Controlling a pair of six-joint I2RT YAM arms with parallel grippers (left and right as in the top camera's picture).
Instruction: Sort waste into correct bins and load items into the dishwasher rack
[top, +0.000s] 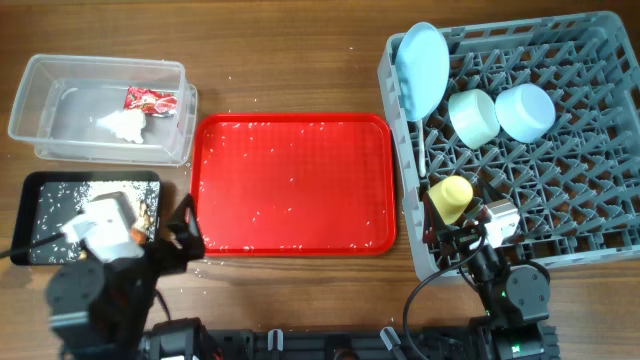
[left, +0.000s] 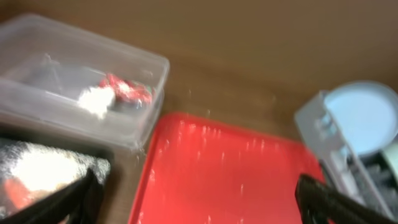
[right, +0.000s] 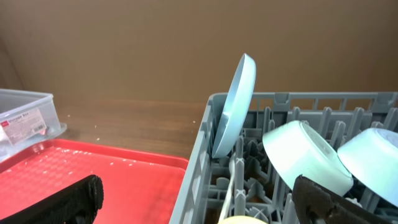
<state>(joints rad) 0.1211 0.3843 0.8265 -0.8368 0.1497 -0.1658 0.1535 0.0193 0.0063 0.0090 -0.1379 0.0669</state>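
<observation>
Square grey plastic rack (top: 560, 200), lattice of upright pegs, at the right of the wooden worktop (top: 290, 60). Inside: smooth pale blue plate (top: 422, 68) on edge against the left wall; pale green bowl (top: 473, 115) and light blue bowl (top: 525, 110) tipped side by side; matte pale yellow cup (top: 452, 197) near the front. Right end effector (right: 198, 186) spread wide, gripping nothing, just in front of the cup. Clear tub (top: 60, 100) with crumpled red wrapper (top: 150, 100) and white tissue wad (top: 122, 124). Left end effector (left: 198, 183) wide apart, empty, over the gap between black tray (top: 35, 240) and grain-speckled red tray (top: 293, 185).
</observation>
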